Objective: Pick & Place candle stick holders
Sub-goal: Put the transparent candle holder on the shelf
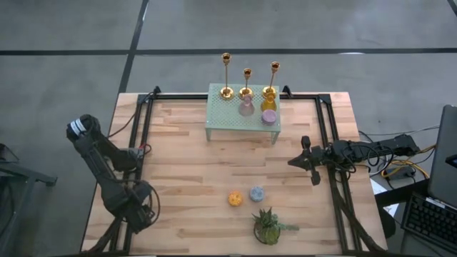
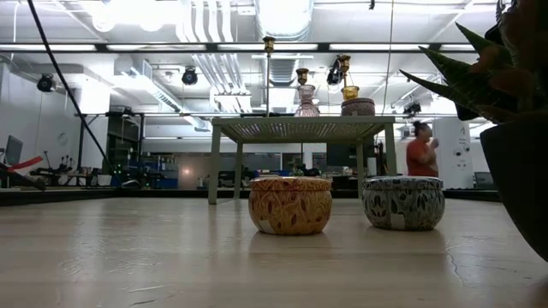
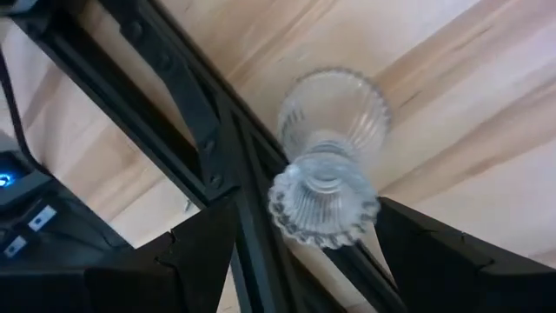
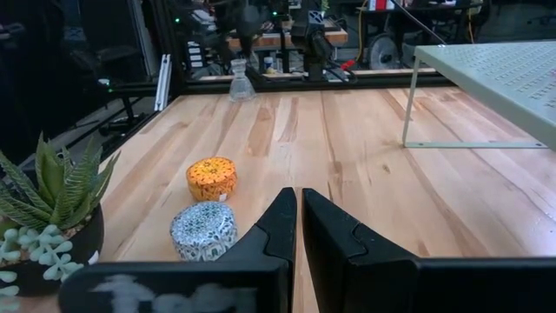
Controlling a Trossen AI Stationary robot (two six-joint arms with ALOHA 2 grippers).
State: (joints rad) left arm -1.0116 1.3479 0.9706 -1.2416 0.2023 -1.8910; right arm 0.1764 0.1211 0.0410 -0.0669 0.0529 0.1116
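Note:
Three gold candle stick holders stand by their round bases on the far edge of a pale green perforated stand. They also show in the low view. My left gripper is open at the table's near left, pointing down. Its fingers are above a clear ribbed glass holder, which is upright on the table beside a black rail; I see no touch. That holder also shows in the right wrist view. My right gripper is shut and empty at the table's right, pointing toward the left.
On the stand are a pink glass holder, a yellow glass holder and a purple puck. An orange puck, a blue-grey puck and a potted plant sit near the front. Black rails frame the table. A person is far behind.

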